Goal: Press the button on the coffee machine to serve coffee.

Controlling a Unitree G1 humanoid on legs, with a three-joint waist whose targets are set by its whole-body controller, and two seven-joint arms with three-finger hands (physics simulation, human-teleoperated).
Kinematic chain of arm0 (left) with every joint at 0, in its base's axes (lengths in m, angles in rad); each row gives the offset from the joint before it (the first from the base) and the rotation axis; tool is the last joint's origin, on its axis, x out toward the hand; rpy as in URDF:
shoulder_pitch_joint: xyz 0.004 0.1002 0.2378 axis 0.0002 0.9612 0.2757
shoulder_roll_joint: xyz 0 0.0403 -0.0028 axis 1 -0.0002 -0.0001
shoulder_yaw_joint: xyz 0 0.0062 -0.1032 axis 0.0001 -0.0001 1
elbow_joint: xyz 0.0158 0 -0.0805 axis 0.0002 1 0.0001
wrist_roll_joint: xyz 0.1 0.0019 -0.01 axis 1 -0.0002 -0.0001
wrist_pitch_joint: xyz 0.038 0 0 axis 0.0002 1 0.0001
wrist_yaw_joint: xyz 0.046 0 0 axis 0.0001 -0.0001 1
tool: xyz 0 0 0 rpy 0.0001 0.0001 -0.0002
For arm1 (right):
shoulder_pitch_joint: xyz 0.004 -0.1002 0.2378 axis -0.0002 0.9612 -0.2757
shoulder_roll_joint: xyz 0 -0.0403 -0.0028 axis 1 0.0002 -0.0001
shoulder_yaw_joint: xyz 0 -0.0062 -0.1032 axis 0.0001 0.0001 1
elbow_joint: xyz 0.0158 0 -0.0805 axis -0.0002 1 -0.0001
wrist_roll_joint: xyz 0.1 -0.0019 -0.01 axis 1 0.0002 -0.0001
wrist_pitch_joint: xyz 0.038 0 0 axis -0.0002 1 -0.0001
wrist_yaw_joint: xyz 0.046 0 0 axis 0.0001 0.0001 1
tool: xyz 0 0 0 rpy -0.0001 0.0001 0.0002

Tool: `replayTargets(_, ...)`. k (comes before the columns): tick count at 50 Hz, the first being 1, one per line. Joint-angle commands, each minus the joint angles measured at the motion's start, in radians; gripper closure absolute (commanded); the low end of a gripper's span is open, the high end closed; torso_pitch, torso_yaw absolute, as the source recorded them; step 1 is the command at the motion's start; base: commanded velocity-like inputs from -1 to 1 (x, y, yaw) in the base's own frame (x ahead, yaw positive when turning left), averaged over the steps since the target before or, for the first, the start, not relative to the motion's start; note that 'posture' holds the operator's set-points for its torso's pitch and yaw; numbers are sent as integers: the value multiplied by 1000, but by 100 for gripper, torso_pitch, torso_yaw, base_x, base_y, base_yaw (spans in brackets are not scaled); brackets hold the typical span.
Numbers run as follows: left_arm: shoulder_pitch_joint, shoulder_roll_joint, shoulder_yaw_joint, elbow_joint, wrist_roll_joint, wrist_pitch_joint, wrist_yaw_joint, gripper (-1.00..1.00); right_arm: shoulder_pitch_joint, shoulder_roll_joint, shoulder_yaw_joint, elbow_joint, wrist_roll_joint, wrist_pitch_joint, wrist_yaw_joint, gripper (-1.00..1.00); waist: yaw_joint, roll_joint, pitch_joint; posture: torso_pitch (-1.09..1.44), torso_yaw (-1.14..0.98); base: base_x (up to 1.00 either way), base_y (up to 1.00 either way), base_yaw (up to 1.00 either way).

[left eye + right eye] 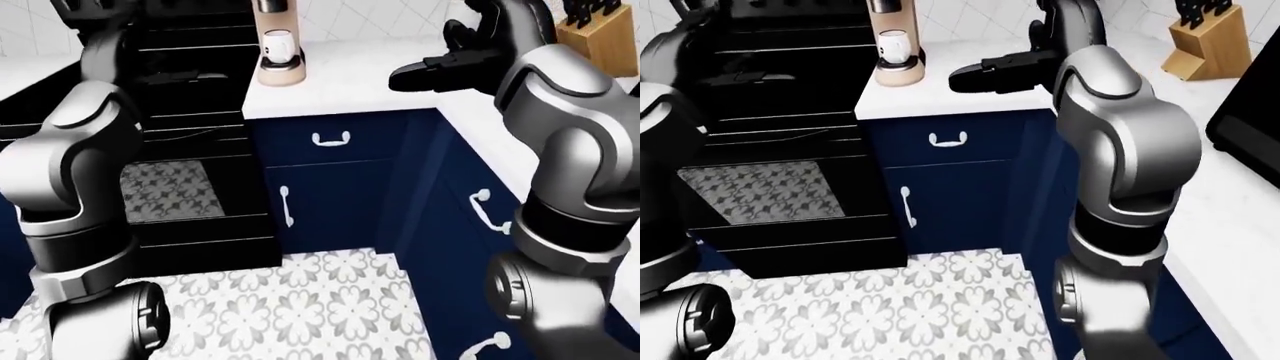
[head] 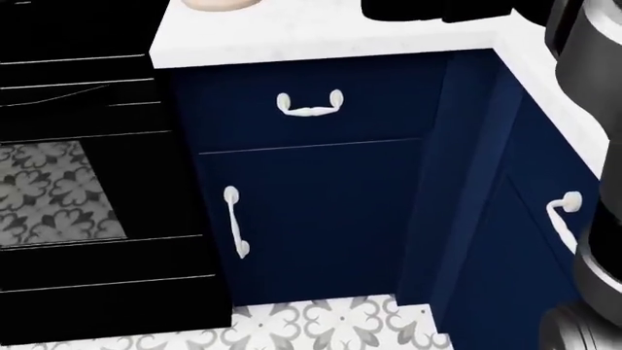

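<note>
The coffee machine (image 1: 280, 52) has a beige base and stands on the white counter (image 1: 350, 94) next to the stove; a white mug (image 1: 279, 45) sits under its spout. Its upper part, with any button, is cut off by the top edge. It also shows in the right-eye view (image 1: 896, 45). My right hand (image 1: 412, 75) hovers over the counter to the right of the machine, its black fingers stretched out toward it, holding nothing and apart from it. My left arm (image 1: 75, 150) rises at the left; its hand is largely in view, over the black stove.
A black stove with an oven door (image 1: 180, 150) stands left of the counter. Navy cabinets with white handles (image 2: 309, 106) are below it. A wooden knife block (image 1: 600, 37) stands at the top right. A black object (image 1: 1250, 97) sits on the right counter. The floor is patterned tile (image 1: 300, 307).
</note>
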Motion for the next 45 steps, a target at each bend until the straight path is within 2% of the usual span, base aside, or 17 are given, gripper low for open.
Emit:
replayTargets(1,-44,8,-1,-36,-8,-19,1,-100,-41,-20,-25,-26,-9,-32,-4,-100,-9,5,-34,0,0,20,0,0)
replayTargets(8,-48,8,-12,-7,3,-46,-12,-100,-24,-11,-23,-27,-13,-46,-5,-100,4,-64,-29,0,0,20,0,0)
replayTargets(11,-50,8,-4,-36,-7,-13,-2,-100,-22,-10,-23,-31,-14,-41,-6,-100,12,-144,-48,0,0,18,0,0)
replayTargets(12,-45,7,-7,-24,-3,-31,-7,-100,-22,-11,-23,-30,-15,-42,-5,-100,5,-98,-36,0,0,19,0,0)
replayTargets(13,-41,8,-9,-7,3,-50,-15,-100,-20,-10,-22,-30,-15,-43,-5,-100,8,-120,-33,0,0,19,0,0)
replayTargets(14,-42,9,-8,-4,3,-51,-15,-100,-20,-10,-22,-30,-15,-43,-5,-100,4,-119,-33,0,0,18,0,0)
replayTargets(20,-39,19,5,-38,-12,-18,-5,-100,-26,-10,-22,-26,-17,-42,-3,-100,-3,-68,-24,0,0,18,0,0)
replayTargets(22,-42,19,6,-50,-18,-3,3,-100,-31,-12,-21,-25,-17,-36,-2,-100,-8,-38,-26,0,0,16,0,0)
replayTargets(24,-40,19,5,-41,-17,-14,1,-100,-33,-12,-21,-25,-18,-35,-2,-100,-16,16,-42,0,0,13,0,0)
replayTargets(26,-45,18,5,-50,-22,-1,7,-100,-34,-12,-20,-21,-19,-36,-1,-100,-8,5,-40,0,0,13,0,0)
replayTargets(27,-41,19,2,-36,-18,-18,2,-100,-34,-13,-20,-17,-20,-40,1,-100,-14,19,-35,0,0,14,5,0)
replayTargets(33,-45,17,-3,-24,-17,-28,1,-100,-34,-14,-23,-23,-19,-34,2,-100,-3,-48,-30,0,0,13,9,0)
replayTargets(35,-44,16,-6,-10,-12,-43,-4,-100,-33,-13,-22,-24,-20,-34,1,-100,2,-78,-29,0,0,13,9,0)
replayTargets(37,-39,15,-4,-18,-14,-39,-4,-100,-29,-8,-20,-21,-20,-42,1,-100,6,-138,-44,0,0,13,9,0)
replayTargets(38,-40,15,-3,-24,-15,-33,-2,-100,-28,-7,-20,-20,-21,-44,1,-100,-1,-100,-36,0,0,12,9,0)
replayTargets(40,-36,15,1,-31,-18,-29,0,-100,-33,-7,-18,-15,-21,-44,1,-100,0,-115,-39,0,0,13,9,0)
replayTargets(45,-32,16,3,-42,-23,-18,5,-100,-32,-5,-17,-13,-23,-45,2,-100,-1,-88,-34,0,0,12,13,0)
